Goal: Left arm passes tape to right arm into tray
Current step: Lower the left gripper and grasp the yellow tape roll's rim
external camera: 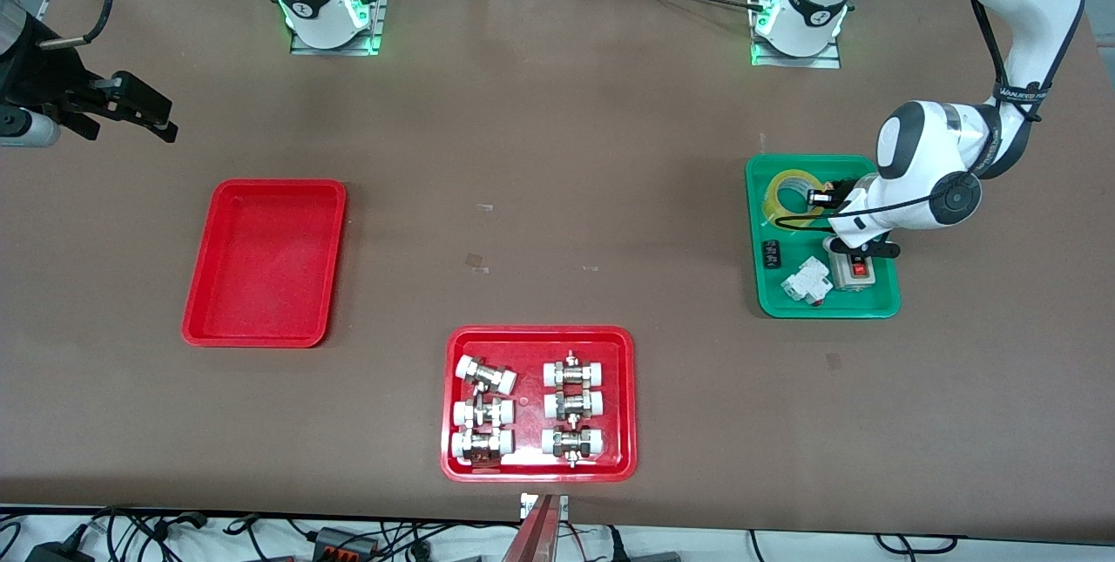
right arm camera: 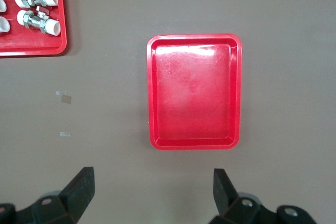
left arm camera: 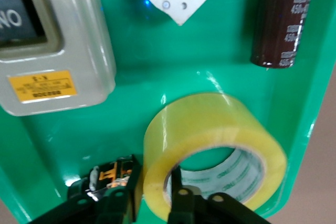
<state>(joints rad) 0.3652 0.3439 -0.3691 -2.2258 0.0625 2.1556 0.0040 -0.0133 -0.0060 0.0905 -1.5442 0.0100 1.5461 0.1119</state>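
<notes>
The tape (external camera: 794, 196) lies flat in the green tray (external camera: 880, 308), in the tray's corner nearest my bases, and from my left wrist its yellow band and pale core (left arm camera: 220, 169) show in the lower right of the view. My left gripper (left arm camera: 152, 198) is down in the green tray at the roll: one finger (left arm camera: 178, 195) stands inside the core hole and the other sits just outside the band, so the roll's wall is between them, though I cannot tell whether they press on it yet. Also in the green tray are a grey switch box (left arm camera: 52, 51), a dark cylindrical capacitor (left arm camera: 281, 24) and a white part (external camera: 803, 281). My right gripper (right arm camera: 153, 190) waits with its fingers spread wide, high above the bare table near the red tray (external camera: 266, 261), well apart from the green tray toward the right arm's end. A second red tray with white-capped fittings (external camera: 540, 405) sits nearer the front camera than the green tray.
</notes>
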